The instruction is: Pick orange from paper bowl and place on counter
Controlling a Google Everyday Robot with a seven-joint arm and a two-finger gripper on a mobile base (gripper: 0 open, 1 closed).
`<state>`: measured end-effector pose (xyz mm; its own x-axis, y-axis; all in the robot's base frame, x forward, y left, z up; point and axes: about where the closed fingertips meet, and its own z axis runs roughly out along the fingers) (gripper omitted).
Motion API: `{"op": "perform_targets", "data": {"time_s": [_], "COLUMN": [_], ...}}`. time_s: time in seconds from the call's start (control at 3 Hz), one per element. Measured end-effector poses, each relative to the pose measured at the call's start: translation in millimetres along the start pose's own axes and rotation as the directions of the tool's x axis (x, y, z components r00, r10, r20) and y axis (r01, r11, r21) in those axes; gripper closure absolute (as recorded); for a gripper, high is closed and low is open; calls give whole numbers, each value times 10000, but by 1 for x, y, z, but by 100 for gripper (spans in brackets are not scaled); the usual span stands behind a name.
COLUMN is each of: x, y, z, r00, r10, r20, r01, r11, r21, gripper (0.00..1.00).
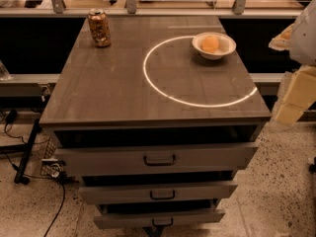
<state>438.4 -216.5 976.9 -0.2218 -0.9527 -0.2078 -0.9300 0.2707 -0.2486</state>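
Dull round orange (210,44) sits in white paper bowl (217,56); tool (295,95) at right edge, grip untellable.

One camera looks down steeply from the counter's (113,83) front edge, facing 12 o'clock, moderately near; the end effector (294,98) shows at 3 o'clock.

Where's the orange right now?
The orange sits in the paper bowl at the far right of the counter, by the white ring; the gripper is off the counter at the view's right edge.

Orange (210,44) in bowl (223,51) — pincer (291,102) far rt
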Motion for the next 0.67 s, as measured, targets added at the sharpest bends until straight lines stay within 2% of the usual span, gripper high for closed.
{"op": "perform_targets", "data": {"time_s": [0.33, 0.67], "x": [0, -8], "y": [0, -53], "z": [0, 25], "r00": [10000, 9985], "r10": [0, 280], "r20": [1, 471], "r01": [0, -291], "r11": [10000, 9993], "r21": [0, 221], "gripper": [0, 0]}}
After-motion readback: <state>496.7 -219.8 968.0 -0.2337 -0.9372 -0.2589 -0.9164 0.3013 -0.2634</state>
